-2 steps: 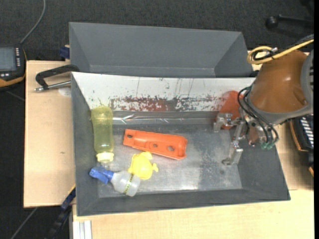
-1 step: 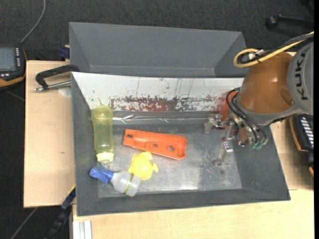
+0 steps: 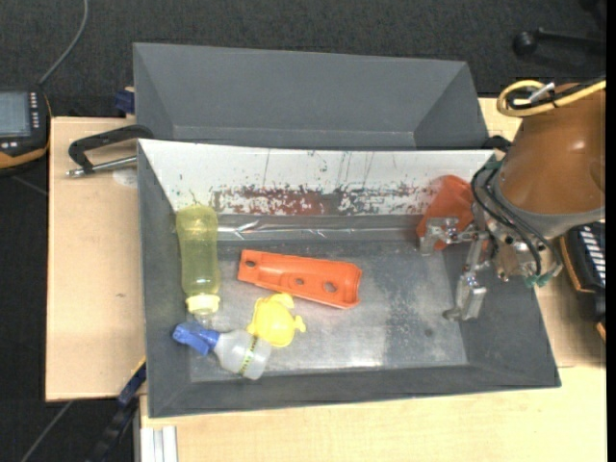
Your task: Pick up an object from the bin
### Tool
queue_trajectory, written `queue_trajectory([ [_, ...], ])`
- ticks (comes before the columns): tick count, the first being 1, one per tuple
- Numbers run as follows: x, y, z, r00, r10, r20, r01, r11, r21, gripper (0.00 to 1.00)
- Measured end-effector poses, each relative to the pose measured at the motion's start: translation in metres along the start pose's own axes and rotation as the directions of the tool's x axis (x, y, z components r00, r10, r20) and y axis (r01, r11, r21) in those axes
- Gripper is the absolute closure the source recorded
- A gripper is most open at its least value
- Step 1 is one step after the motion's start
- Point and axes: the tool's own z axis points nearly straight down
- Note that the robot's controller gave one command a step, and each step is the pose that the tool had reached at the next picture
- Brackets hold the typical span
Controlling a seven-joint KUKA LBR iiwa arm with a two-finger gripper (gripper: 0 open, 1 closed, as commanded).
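Hanging low, claw nr bin rt wall.

1 pale yellow translucent plastic bottle, farthest from jaws | 1 flat orange plastic bar with holes | 1 small yellow plastic figure | 1 clear small bottle with blue cap | 1 red-orange piece, nearest jaws, kind unclear

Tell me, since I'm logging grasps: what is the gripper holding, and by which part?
Nothing that shows; the gripper hangs over bare floor at the right of the bin.
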Motion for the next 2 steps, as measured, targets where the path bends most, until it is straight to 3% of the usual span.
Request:
queue_trajectory([
  [1, -0.003, 0.018, 0.017, 0.999, -0.046, 0.015, 0.046, 0.999, 0.006, 0.0],
  [2, -0.035, 0.071, 0.086, 0.996, -0.084, 0.007, 0.084, 0.996, 0.001, 0.0],
])
